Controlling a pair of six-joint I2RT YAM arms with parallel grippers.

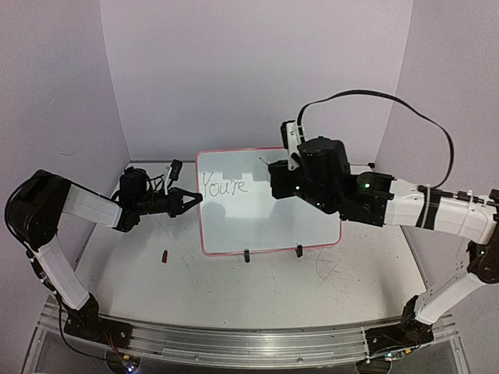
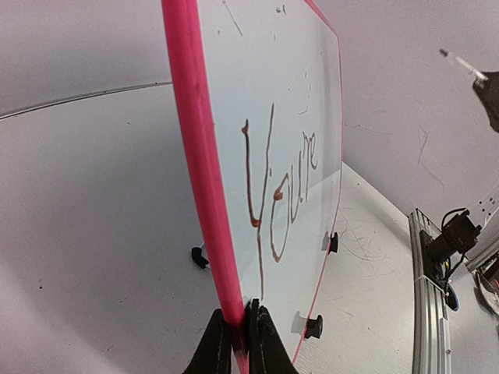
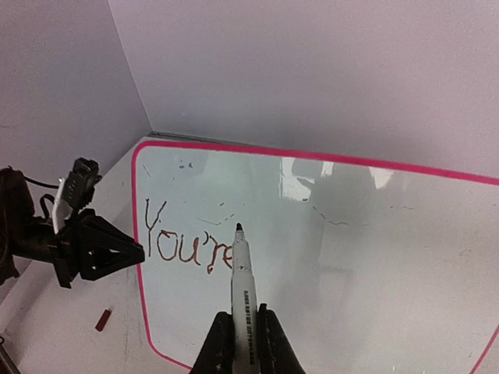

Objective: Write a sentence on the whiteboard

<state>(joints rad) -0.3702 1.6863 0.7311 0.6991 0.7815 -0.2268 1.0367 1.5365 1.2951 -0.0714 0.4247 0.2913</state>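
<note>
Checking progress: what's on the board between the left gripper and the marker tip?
The sentence so far, "You're", lies on the whiteboard between the left gripper and the marker tip; the right wrist view shows it.

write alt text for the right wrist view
The right pincer grips a marker, its tip seen at the end of the handwritten You're on the pink-framed whiteboard. The left pincer clamps the board's left edge.
</note>
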